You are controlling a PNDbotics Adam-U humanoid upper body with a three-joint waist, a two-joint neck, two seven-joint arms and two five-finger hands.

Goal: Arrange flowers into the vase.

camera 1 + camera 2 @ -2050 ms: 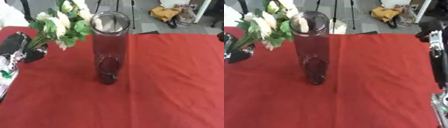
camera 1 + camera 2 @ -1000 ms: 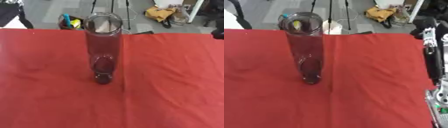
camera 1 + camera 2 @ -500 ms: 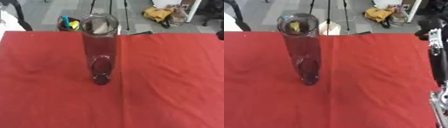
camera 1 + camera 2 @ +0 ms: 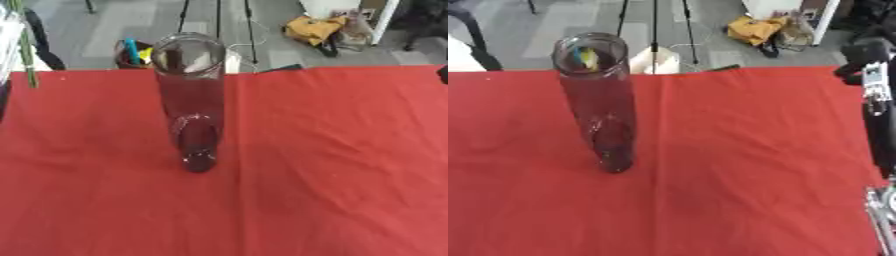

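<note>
A tall clear glass vase [image 4: 192, 95] stands upright on the red tablecloth [image 4: 332, 165], a little left of the middle, with no flowers in it. Two thin green stems [image 4: 24, 47] hang at the top left edge of the left eye view, well left of the vase. Their blooms are out of frame. My left hand, holding them, shows in part at the left edge of that view. My right arm [image 4: 875, 107], black with silver joints, runs down the right edge of the right eye view. A silver part [image 4: 883, 220] sits in the lower right corner, and I cannot make out the hand's pose.
Beyond the table's far edge lie a grey floor, tripod legs [image 4: 217, 20], a dark bucket with blue and yellow items [image 4: 131, 52] and a yellow bag [image 4: 317, 27]. Red cloth spreads bare to the right of and in front of the vase.
Two seconds ago my left hand held the white flower bunch beside the vase rim. Hand and blooms then left the view. Stems and part of my left hand show at the top left now. The camera shifted.
</note>
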